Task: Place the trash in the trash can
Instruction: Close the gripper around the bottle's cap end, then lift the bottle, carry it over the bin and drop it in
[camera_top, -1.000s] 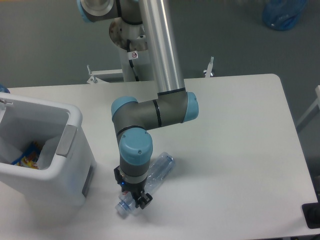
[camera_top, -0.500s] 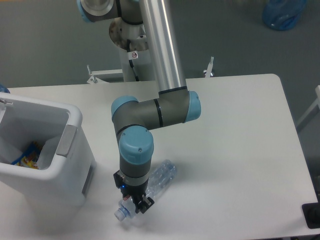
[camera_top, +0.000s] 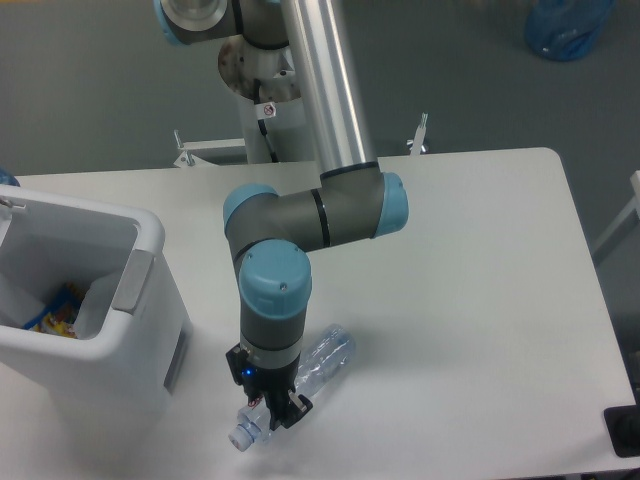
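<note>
The clear crushed plastic bottle (camera_top: 318, 360) is held just above the white table (camera_top: 470, 290) near its front edge, cap end (camera_top: 241, 437) pointing front-left. My gripper (camera_top: 272, 412) points down over the bottle's neck end, fingers on either side of it and seemingly closed on it. The arm's wrist hides the bottle's middle and the exact contact. The white trash can (camera_top: 85, 300) with grey side panels stands at the left; something colourful lies inside. The crumpled tissue wad is not in view.
The arm's base and metal mount (camera_top: 262, 75) stand behind the table's back edge. A blue bag (camera_top: 566, 27) lies on the floor at the far right. The table's front edge runs close below the bottle.
The gripper and wrist have shifted slightly toward the table's front edge, and the bottle has been lifted with them. The cap end now sits lower in the picture.
</note>
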